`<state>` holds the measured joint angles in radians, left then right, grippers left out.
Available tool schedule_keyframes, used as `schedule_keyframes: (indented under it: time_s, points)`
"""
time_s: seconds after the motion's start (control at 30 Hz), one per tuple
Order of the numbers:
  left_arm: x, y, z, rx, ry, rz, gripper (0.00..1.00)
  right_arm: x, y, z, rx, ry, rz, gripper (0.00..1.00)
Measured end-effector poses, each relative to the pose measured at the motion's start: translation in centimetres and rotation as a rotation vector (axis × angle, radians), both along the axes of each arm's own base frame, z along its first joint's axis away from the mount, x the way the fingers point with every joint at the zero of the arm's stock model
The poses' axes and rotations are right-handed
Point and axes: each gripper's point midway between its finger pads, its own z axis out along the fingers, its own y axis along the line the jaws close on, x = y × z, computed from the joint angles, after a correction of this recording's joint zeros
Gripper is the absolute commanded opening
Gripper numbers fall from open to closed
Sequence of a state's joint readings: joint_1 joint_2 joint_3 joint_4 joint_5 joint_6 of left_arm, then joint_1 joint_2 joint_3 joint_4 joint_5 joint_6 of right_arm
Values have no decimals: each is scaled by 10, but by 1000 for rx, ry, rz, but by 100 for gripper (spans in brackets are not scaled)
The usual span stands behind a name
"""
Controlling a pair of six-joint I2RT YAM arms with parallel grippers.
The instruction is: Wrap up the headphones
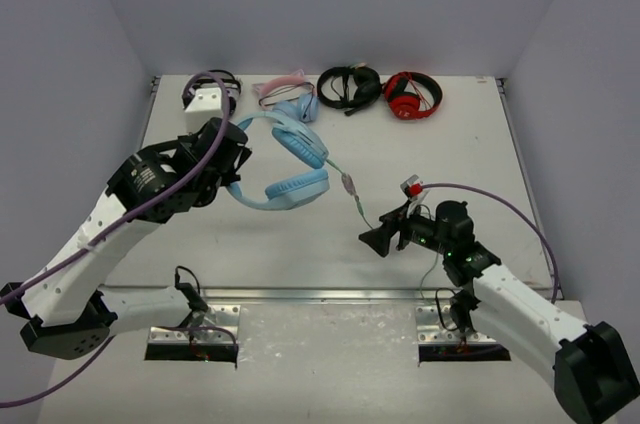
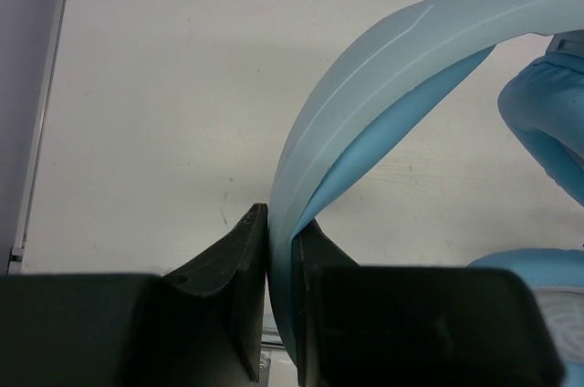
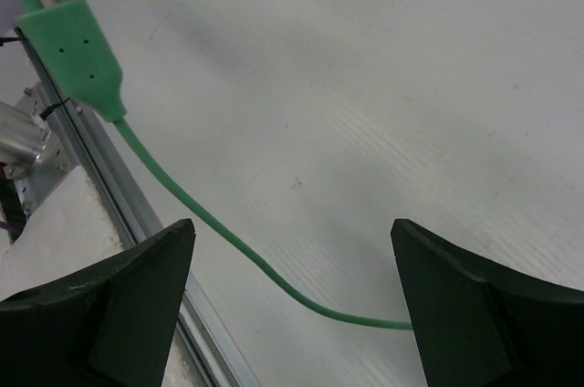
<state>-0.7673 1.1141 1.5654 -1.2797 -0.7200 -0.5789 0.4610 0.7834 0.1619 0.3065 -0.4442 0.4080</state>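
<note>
The light-blue headphones [image 1: 292,166] hang above the table left of centre, cups [image 1: 298,187] down and the wide headband [image 1: 250,122] arching to the left. My left gripper [image 1: 234,158] is shut on the headband [image 2: 411,36], which runs between the two black fingers [image 2: 239,268] in the left wrist view. The thin pale-green cable [image 1: 356,200] runs from the cups to my right gripper [image 1: 378,234]. That gripper [image 3: 292,264] is open, with the cable [image 3: 228,243] lying loose between its fingers. The cable's inline remote [image 3: 78,54] is at the upper left.
Along the back edge lie small blue headphones with a pink cat-ear band [image 1: 288,96], black headphones [image 1: 348,86], red-and-black headphones [image 1: 412,96] and a dark pair. A metal rail [image 1: 330,294] runs along the table's near edge.
</note>
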Motion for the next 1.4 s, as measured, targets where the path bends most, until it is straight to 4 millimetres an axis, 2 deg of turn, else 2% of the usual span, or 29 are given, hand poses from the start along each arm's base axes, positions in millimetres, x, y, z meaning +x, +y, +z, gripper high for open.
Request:
schedule_keyframes:
  time_s: [0.1, 0.13, 0.23, 0.3, 0.37, 0.4, 0.43, 0.5, 0.6, 0.73, 0.93, 1.07, 1.17, 1.23, 1.4]
  points:
    - [0, 0, 0, 4, 3, -6, 0, 2, -1, -1, -13, -18, 4, 66]
    - [0, -1, 1, 1, 2, -9, 0, 2, -1, -6, -29, -6, 6, 51]
    - [0, -1, 8, -11, -12, -16, 0, 3, 1, -22, -68, 47, 20, 36]
    - [0, -1, 16, -25, -30, -17, 0, 2, 3, -30, -87, 80, 31, 33]
    - [1, 0, 24, -35, -51, -15, 0, -1, 6, -31, -91, 80, 47, 24]
    - [1, 0, 27, -35, -58, -12, 0, -1, 8, -29, -86, 70, 53, 4]
    - [1, 1, 28, -33, -63, -8, 0, -1, 8, -25, -85, 50, 55, 1]
    - [3, 3, 28, -17, -70, -4, 0, 0, 8, -14, -68, 16, 38, 1]
    - [9, 4, 22, 20, -92, -3, 0, 9, -5, 4, -72, -52, -58, 1]
    - [17, 2, -13, 107, -73, -43, 0, 24, -31, 29, -116, -122, -220, 1]
    - [22, -4, -82, 277, 50, -123, 0, 48, -57, 92, -206, -196, -379, 1]
    - [30, -12, -101, 326, 70, -150, 0, 62, -70, 109, -301, -210, -464, 1]
    - [34, -27, -106, 331, 62, -192, 0, 63, -63, 109, -342, -230, -407, 1]
    - [36, -38, -111, 323, 68, -235, 0, 56, -48, 110, -339, -250, -311, 1]
    - [32, -59, -130, 293, 108, -343, 0, 30, 6, 123, -317, -330, -21, 1]
